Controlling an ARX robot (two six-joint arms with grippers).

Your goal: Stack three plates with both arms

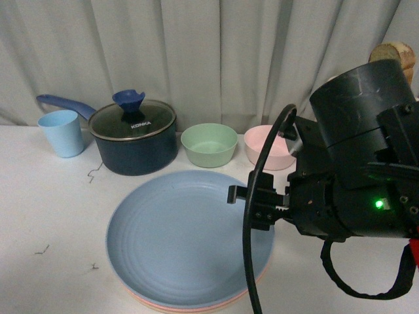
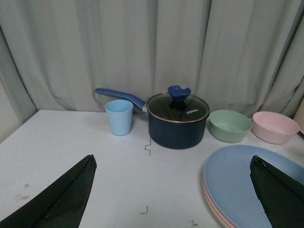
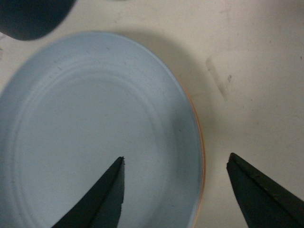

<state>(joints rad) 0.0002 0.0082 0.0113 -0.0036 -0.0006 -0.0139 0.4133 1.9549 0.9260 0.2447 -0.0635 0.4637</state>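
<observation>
The light blue plate [image 1: 177,235] lies on top of a stack on the white table. Thin pink and cream rims [image 1: 190,306] show under its near edge. In the left wrist view the blue plate [image 2: 247,180] is at the right, with the pink rim [image 2: 209,199] below it. My right arm [image 1: 353,176] hangs over the stack's right side, green light on. My right gripper [image 3: 176,159] is open and empty, its jaws astride the blue plate's rim [image 3: 197,142] from above. My left gripper [image 2: 172,157] is open and empty, above the table left of the stack; that arm is out of the front view.
A dark blue lidded pot [image 1: 134,134] with a blue handle, a light blue cup [image 1: 62,133], a green bowl [image 1: 209,144] and a pink bowl [image 1: 268,147] stand in a row at the back before a grey curtain. Small dark line marks show on the table.
</observation>
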